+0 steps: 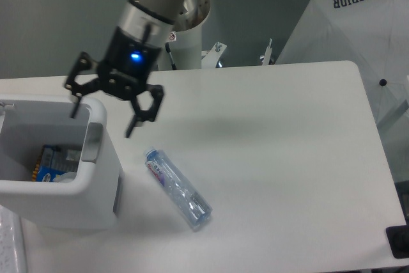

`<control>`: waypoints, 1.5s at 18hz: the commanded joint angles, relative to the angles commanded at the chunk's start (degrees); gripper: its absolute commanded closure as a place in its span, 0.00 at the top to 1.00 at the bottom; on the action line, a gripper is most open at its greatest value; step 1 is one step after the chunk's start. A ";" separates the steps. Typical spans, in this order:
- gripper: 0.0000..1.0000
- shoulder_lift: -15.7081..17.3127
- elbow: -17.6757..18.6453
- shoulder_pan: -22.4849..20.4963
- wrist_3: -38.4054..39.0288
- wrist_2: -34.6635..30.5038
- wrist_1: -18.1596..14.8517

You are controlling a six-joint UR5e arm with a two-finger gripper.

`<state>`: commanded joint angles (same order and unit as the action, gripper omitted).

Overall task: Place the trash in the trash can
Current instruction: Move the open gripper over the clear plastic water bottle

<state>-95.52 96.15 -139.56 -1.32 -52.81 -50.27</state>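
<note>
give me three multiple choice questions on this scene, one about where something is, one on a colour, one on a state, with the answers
1. Where is the clear plastic bottle?
A. inside the trash can
B. lying on the table to the right of the trash can
C. held in the tool

2. What colour is the trash can?
A. white with a grey side panel
B. black
C. green

3. How does the tool stand?
A. shut on the bottle
B. shut on a paper wad
C. open and empty, over the can's right rim

Answers:
1. B, the bottle lies flat on the white table, apart from the can.
2. A, the bin's walls are white and a grey panel shows on its side.
3. C, the fingers are spread with nothing between them.
</note>
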 joint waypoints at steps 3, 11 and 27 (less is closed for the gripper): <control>1.00 -4.39 -0.88 -0.62 0.00 -5.18 0.00; 1.00 -15.65 -4.83 -0.45 0.09 -15.46 0.09; 1.00 -26.55 -7.73 2.71 2.37 -27.43 0.70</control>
<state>-122.07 88.42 -136.85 1.05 -80.24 -49.57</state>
